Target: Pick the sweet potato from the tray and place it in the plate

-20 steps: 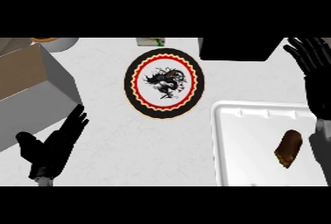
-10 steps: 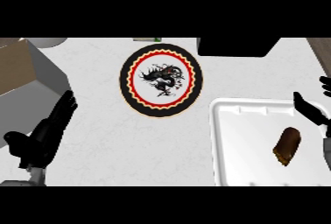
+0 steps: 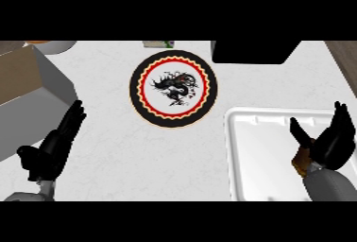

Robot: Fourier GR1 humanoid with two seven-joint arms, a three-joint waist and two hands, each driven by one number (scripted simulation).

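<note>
A pale marbled counter [image 3: 174,156] is carrying everything, with a grey box [image 3: 35,78] standing at its far left and a black block [image 3: 254,51] at its far edge. A white rectangular plastic tray [image 3: 241,156] is sitting at the near right, just beside the round plate with black rim, red scalloped ring and dark dragon motif [image 3: 173,88]. The right hand [image 3: 333,142] is hovering over the tray, fingers spread and released, grasping nothing; the brown sweet potato [image 3: 301,163] is lying in the tray, mostly hidden beneath it. The left hand [image 3: 49,151] is resting open at the left. The risk: fingers closing off-centre could be nudging the potato against the tray wall, since the hand is covering it.
</note>
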